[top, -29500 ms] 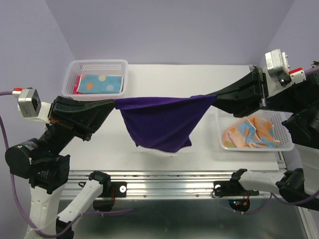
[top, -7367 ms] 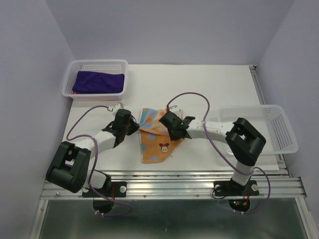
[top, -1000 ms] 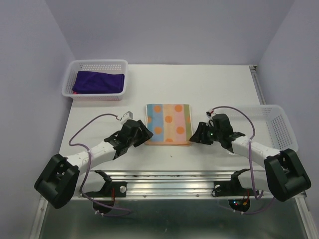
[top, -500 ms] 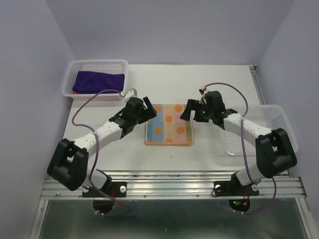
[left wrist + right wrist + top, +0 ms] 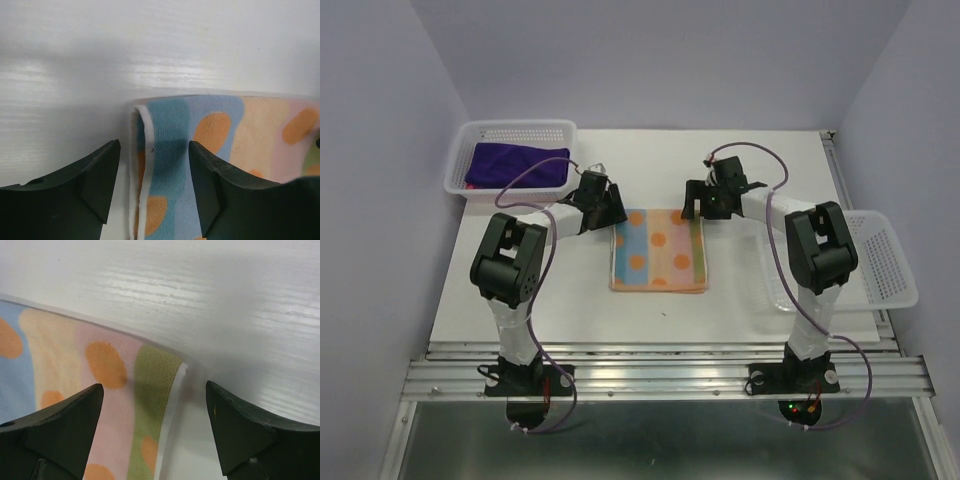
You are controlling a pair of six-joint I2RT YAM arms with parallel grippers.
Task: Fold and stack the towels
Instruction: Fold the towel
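A folded towel (image 5: 658, 250) with blue, peach, pink and green stripes and orange dots lies flat at the table's middle. My left gripper (image 5: 616, 208) is at its far left corner, open. In the left wrist view its jaws (image 5: 154, 185) straddle the towel's doubled white-edged left border (image 5: 165, 130) without pinching it. My right gripper (image 5: 694, 204) is open at the far right corner; the green-striped corner (image 5: 152, 375) lies between its fingers (image 5: 55, 432). A dark purple towel (image 5: 516, 164) lies folded in the left basket (image 5: 512, 128).
A white mesh basket (image 5: 892, 262) sits at the right edge of the table beside the right arm's elbow. The left basket stands at the back left, close behind the left gripper. Both forearms lie low over the white tabletop (image 5: 650, 160).
Both grippers have moved from the towel's near corners to its far corners, and their jaws have spread apart. The folded towel lies where it lay.
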